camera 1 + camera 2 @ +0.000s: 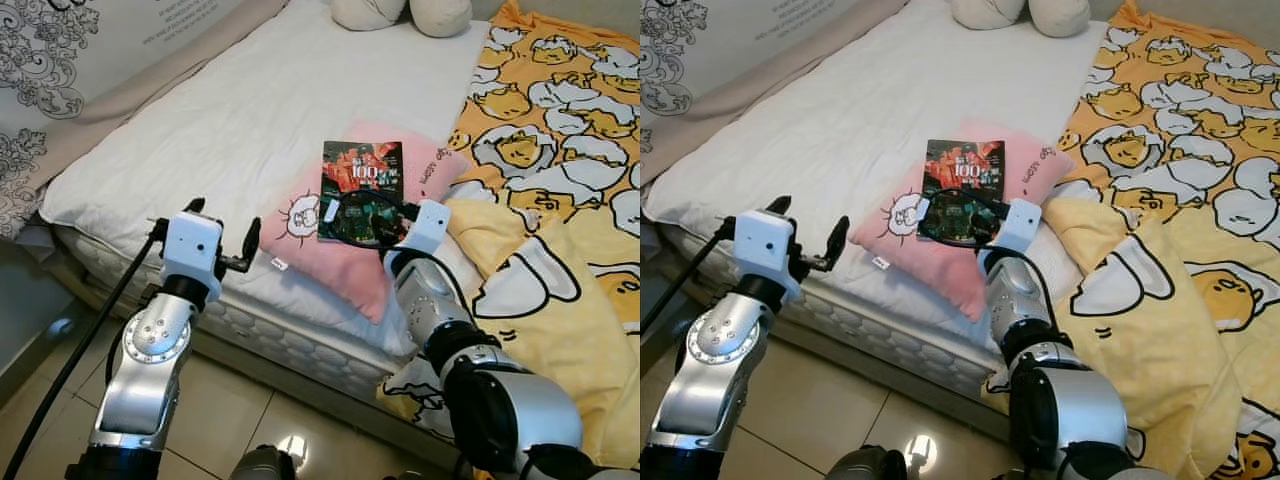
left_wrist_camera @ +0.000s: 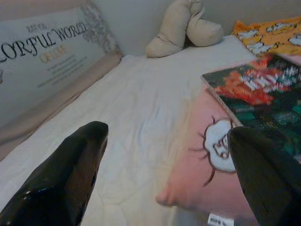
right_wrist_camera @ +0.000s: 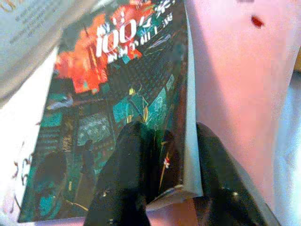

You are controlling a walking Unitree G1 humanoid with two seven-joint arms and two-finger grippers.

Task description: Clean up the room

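A dark book (image 1: 362,185) with a red and green cover lies on a pink pillow (image 1: 320,255) on the bed. My right gripper (image 3: 164,136) is at the book's near corner, shut on it: one finger rests on the cover and the other sits against the page edge beside the pillow. My left gripper (image 1: 225,215) hangs open over the bed's near edge, just left of the pink pillow, with nothing between its fingers (image 2: 70,169). The left wrist view looks across the white sheet toward the book (image 2: 263,89).
A yellow blanket (image 1: 560,150) with egg cartoons covers the bed's right side and hangs over the edge. A white mattress pad (image 1: 220,120) spreads to the left. Beige cushions (image 1: 400,12) lie at the far end. Tiled floor (image 1: 230,420) is below the arms.
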